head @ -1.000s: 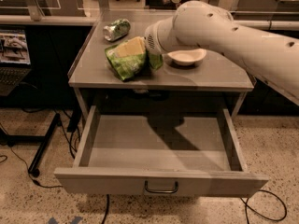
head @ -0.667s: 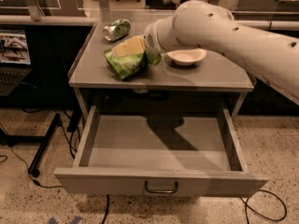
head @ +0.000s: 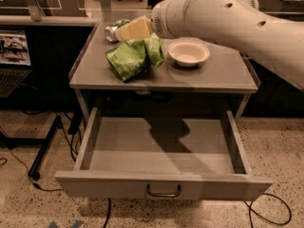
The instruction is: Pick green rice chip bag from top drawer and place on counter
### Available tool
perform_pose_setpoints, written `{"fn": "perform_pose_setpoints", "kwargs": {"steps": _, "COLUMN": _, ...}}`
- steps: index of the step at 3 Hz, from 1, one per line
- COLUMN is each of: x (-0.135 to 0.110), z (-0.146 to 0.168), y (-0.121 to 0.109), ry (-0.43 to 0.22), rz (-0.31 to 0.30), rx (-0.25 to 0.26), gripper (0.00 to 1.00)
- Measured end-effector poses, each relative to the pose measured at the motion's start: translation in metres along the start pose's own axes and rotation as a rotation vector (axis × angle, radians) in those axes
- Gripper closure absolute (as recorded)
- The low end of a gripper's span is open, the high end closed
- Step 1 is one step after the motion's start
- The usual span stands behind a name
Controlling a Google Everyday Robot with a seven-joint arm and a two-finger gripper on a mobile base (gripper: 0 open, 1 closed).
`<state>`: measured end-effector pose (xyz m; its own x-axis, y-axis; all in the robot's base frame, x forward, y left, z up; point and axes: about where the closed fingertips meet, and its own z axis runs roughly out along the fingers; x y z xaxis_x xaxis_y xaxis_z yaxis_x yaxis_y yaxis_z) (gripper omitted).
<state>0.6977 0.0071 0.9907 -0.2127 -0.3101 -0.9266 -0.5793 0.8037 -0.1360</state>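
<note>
The robot's cream-padded gripper (head: 134, 29) hangs at the back left of the flat grey metal counter (head: 223, 77), just above and behind the crumpled light-green foil rice chip bag (head: 132, 58) – whether it is clenched or released cannot be told from this angle, and its lower edge meets the top of the bag in the view, so contact is equally uncertain. The bag lies on the counter's left half, one folded end pointing toward the front edge. Just behind the gripper sits a small crushed green-and-silver can (head: 113, 29) (partly hidden by the cream pad), and to the bag's right, close by but apart, stands a shallow white round bowl (head: 188, 52). The thick white robot arm (head: 228, 18) reaches in from the upper right. Below the counter the wide grey metal top drawer (head: 95, 141) stands pulled fully out – its curved metal handle (head: 164, 192) centred on the front panel – over a speckled floor (head: 28, 208) crossed by black cables (head: 273, 213).
</note>
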Motion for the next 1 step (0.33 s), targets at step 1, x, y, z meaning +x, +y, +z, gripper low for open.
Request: {"fn": "perform_pose_setpoints", "kwargs": {"steps": 1, "x": -0.0088, "z": -0.0043, "y": -0.0012, "ry": -0.028, "rz": -0.006, "rx": 0.013, "gripper": 0.00}}
